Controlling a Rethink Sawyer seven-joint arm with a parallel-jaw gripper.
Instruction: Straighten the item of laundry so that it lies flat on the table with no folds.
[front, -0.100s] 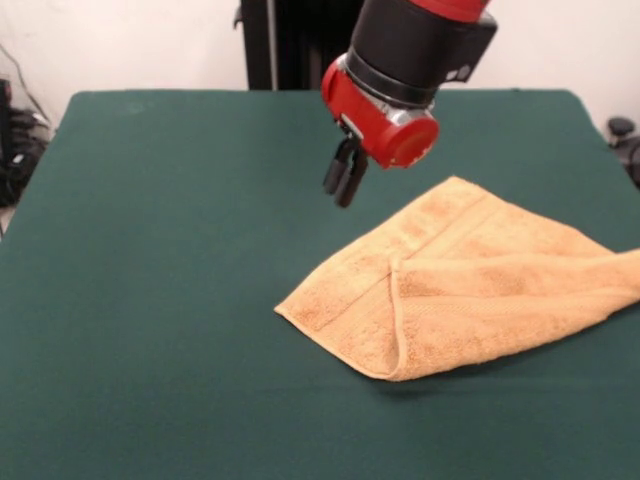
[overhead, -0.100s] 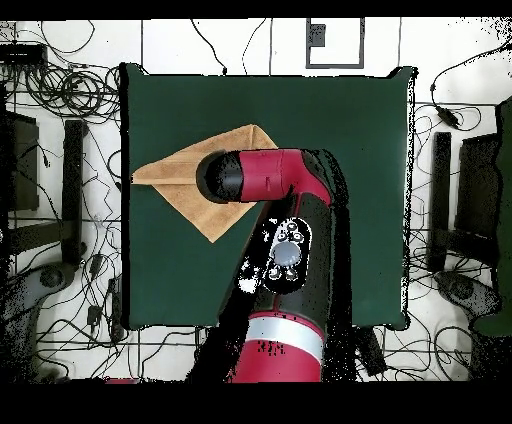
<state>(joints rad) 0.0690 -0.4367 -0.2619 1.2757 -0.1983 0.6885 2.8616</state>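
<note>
Gripper (front, -0.100s: 345, 182) is hanging above the table (front, -0.100s: 160, 300) with fingers nearly together, holding nothing, beside the folded towel (front, -0.100s: 470, 285).

The folded towel (front, -0.100s: 470, 285) is the only thing lying on the green table (front, -0.100s: 160, 300). Bare cloth stretches wide to the left of the towel and in front of it. The gripper (front, -0.100s: 343, 180) hangs above bare cloth beyond the towel's far edge.

A dark green cloth-covered table (front, -0.100s: 150, 300) carries one orange-tan towel (front, -0.100s: 470, 285), lying just below and beside the gripper (front, -0.100s: 344, 178), apparently untouched by it, one flap doubled over itself.
</note>
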